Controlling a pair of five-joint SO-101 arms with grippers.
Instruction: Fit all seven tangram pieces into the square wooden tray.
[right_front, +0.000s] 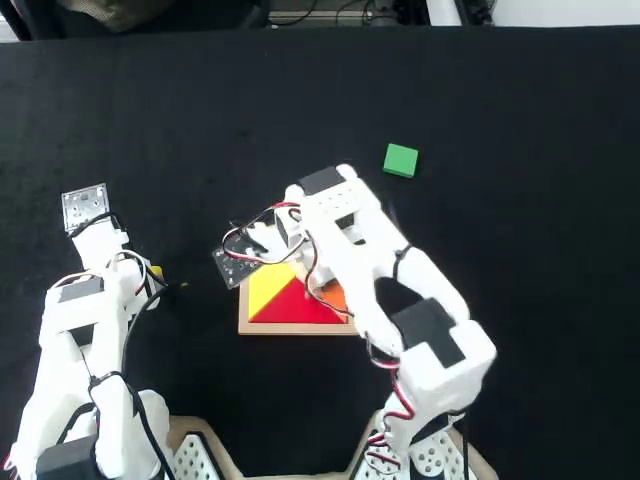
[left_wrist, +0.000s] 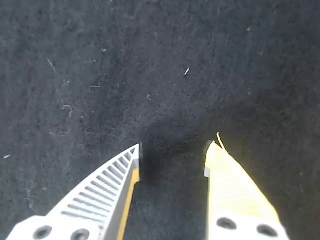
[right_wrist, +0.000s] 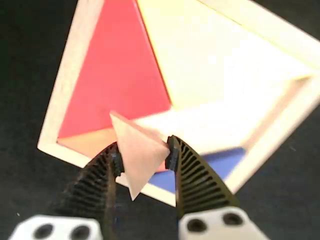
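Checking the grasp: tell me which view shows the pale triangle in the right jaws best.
The right wrist view: the pale triangle stands clamped between the right gripper's jaws, above the wooden tray's edge. In the high view the right arm covers it. The left wrist view faces the black table.

Table (right_front: 520, 90): you have a black cloth covering it.
Cables (right_front: 340, 15): beyond your table's far edge.
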